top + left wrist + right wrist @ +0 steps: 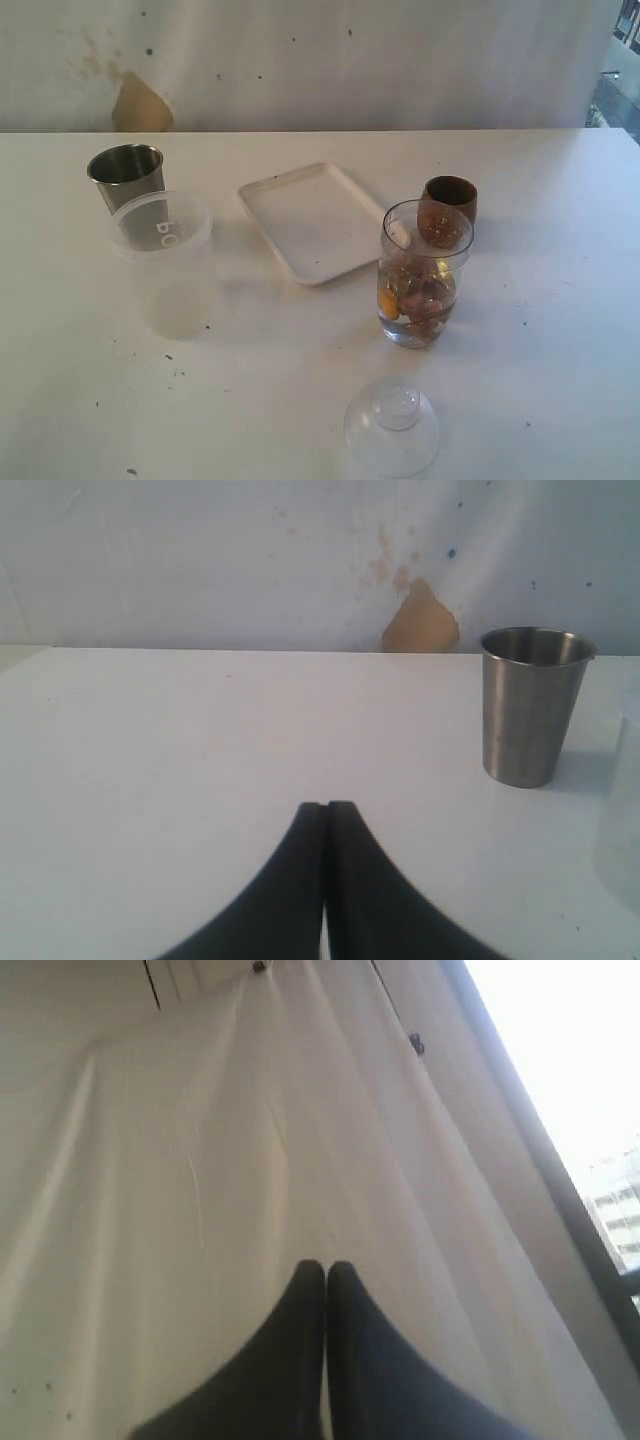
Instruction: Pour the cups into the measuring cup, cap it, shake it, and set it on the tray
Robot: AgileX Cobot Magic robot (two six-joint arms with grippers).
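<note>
- Setting: a white surface (560,400) flecked with dark specks, backed by a pale wall (400,60) bearing a tan patch (140,105).
- Steel tumbler (125,175): upright at the rear left of the exterior view, mouth open. A wider translucent tub (165,260) with lettering stands just in front of it and overlaps its lower part in that view.
- Tray (315,220): white, low-rimmed, lying flat and at an angle near the middle, between the tub and the measuring cup.
- Measuring cup (425,275): clear, upright and uncapped, right of the tray. Its lower half holds brown and orange pieces.
- Wooden cup (450,200): upright directly behind the measuring cup. Whether the two touch cannot be told.
- Cap (392,428): clear dome, knob upward, resting on the surface in front of the measuring cup and apart from it.
- Left gripper (326,808): dark fingers pressed together, holding nothing, well above bare surface. The tumbler stands well apart, ahead and to one side.
- Right gripper (326,1266): fingers likewise together and holding nothing, facing a pale creased backdrop (250,1140).
</note>
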